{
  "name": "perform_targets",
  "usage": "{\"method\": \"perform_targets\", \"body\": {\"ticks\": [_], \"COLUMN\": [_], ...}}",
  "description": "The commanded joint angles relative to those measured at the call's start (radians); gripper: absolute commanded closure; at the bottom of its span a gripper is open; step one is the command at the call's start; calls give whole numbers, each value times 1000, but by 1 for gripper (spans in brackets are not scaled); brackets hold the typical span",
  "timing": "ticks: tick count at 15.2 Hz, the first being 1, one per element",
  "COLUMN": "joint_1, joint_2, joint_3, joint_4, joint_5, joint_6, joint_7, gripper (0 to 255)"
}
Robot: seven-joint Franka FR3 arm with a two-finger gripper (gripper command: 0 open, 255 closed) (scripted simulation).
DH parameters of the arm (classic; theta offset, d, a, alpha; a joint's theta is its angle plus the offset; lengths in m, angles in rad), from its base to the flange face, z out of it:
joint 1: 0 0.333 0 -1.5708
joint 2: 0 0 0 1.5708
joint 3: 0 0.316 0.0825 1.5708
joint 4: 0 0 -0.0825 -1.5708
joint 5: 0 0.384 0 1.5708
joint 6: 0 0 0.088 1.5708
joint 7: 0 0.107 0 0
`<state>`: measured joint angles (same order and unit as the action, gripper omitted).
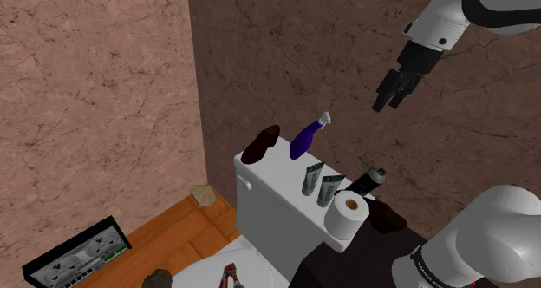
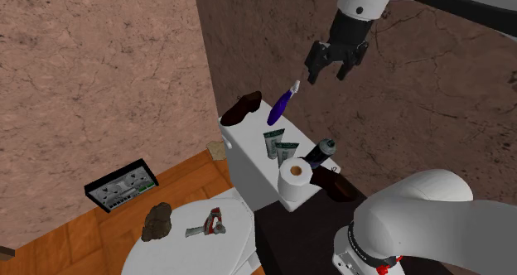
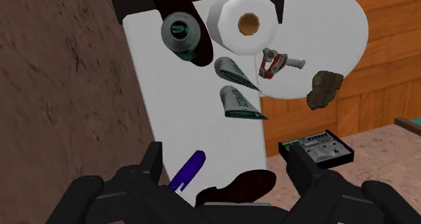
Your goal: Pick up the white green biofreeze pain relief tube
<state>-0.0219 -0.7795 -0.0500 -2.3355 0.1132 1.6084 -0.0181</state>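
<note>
1. Two alike tubes lie side by side on the white toilet tank lid (image 1: 277, 172), roughly at its middle. One is the tube nearer the paper roll (image 3: 234, 72) and the other is the tube nearer the blue bottle (image 3: 237, 102).
2. Each tube is white with dark green bands and a flat crimped end. It tapers to a wedge, and the surface looks soft and squeezable.
3. The grey print on both tubes cannot be read, so I cannot tell which one is the Biofreeze.
4. The paper roll (image 3: 246, 20) is white with a tan cardboard core. Beside it stands a dark spray can (image 3: 179, 32) with a green label, its lettering illegible.
5. The blue bottle (image 1: 305, 139) is glossy with a pale trigger top, and it lies tilted near a dark brown shoe (image 1: 260, 143) at the lid's far end.
6. A rough brown rock (image 3: 325, 89) and a red-and-white tool (image 3: 280, 61) rest on the toilet seat cover.
7. The black pincer (image 3: 226, 160) hangs released, with its fingers apart and nothing between them. It is high above the lid and well apart from both tubes.
</note>
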Motion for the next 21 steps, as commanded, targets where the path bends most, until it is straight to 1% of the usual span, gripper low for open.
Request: {"method": "perform_targets", "body": {"ticks": [1, 9, 16, 17, 21], "joint_1": [0, 110, 195, 204, 204], "joint_2": [0, 59, 145, 157, 186], "joint_3": [0, 28, 52, 55, 55], "joint_4": [0, -200, -363, -381, -418], "joint_5": [0, -55, -116, -125, -125], "joint_6": [0, 177, 363, 386, 452], "joint_7": [0, -236, -426, -446, -445], "gripper": [0, 0, 0, 0, 0]}}
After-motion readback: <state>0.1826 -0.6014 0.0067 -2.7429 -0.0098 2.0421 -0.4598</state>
